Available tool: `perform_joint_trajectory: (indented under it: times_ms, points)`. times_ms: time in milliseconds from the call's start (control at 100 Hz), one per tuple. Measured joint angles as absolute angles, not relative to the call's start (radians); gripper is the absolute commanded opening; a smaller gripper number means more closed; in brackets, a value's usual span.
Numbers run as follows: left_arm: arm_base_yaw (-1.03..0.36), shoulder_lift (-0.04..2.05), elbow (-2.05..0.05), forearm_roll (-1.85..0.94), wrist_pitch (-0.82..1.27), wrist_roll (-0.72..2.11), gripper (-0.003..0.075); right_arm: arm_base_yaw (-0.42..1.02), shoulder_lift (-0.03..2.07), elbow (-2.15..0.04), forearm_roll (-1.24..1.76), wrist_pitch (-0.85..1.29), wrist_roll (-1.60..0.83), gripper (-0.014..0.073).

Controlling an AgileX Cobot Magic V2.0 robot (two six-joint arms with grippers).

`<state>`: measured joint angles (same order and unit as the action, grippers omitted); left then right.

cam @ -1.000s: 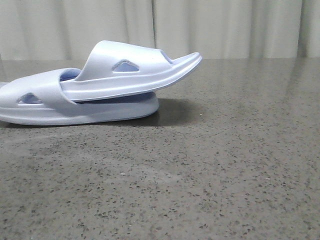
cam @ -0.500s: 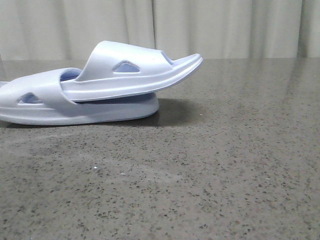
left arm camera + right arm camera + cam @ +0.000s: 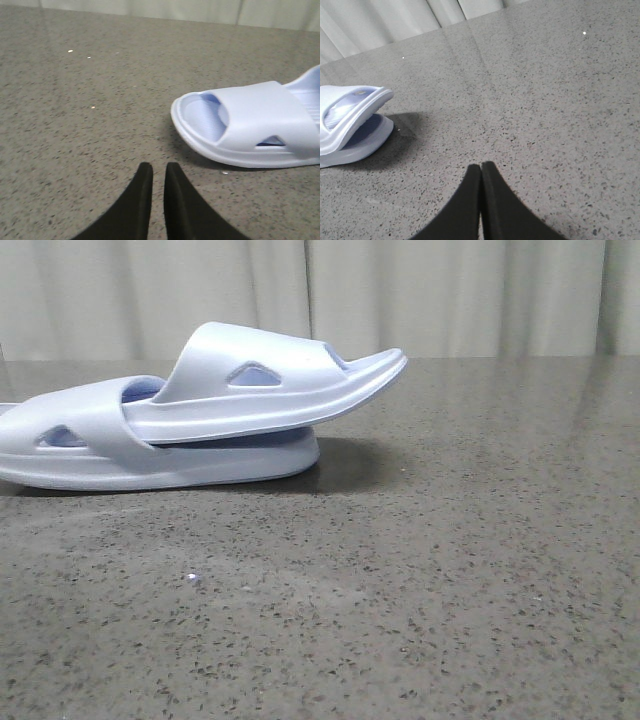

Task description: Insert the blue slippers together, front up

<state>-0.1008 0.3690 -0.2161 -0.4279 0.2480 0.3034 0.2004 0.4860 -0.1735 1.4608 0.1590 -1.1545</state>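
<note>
Two pale blue-white slippers lie at the table's left in the front view. The lower slipper [image 3: 180, 465] lies flat. The upper slipper [image 3: 270, 390] is pushed under the lower one's strap, and its free end tilts up to the right. No gripper shows in the front view. In the left wrist view my left gripper [image 3: 159, 166] is empty with only a narrow slit between its fingers, a short way from the lower slipper's [image 3: 260, 120] open end. In the right wrist view my right gripper [image 3: 481, 165] is shut and empty, well away from the upper slipper's [image 3: 350, 117] raised end.
The speckled grey stone tabletop [image 3: 420, 590] fills the front and right of the front view. A pale curtain [image 3: 450, 290] hangs behind the table's far edge.
The upper slipper's raised end has shifted a hair to the right. Nothing else has visibly moved.
</note>
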Motion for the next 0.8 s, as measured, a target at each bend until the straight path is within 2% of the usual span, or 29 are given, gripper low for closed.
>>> perform_joint_trajectory:
  times_ms: [130, 290, 410, 800]
  points:
    - [-0.101, 0.237, -0.134, -0.206, 0.192, 0.079, 0.0015, 0.200, 0.486, -0.174, 1.462, 0.159, -1.154, -0.0081]
    - [-0.101, 0.108, -0.009, -0.150, 0.132, 0.034, 0.0015, 0.200, 0.486, -0.174, 1.462, 0.159, -1.154, -0.0081]
    - [-0.100, 0.030, 0.003, -0.132, 0.135, 0.028, 0.0015, 0.200, 0.486, -0.174, 1.462, 0.159, -1.154, -0.0081]
    - [-0.100, -0.004, 0.003, -0.095, 0.151, 0.029, 0.0015, 0.200, 0.486, -0.174, 1.462, 0.159, -1.154, -0.0081]
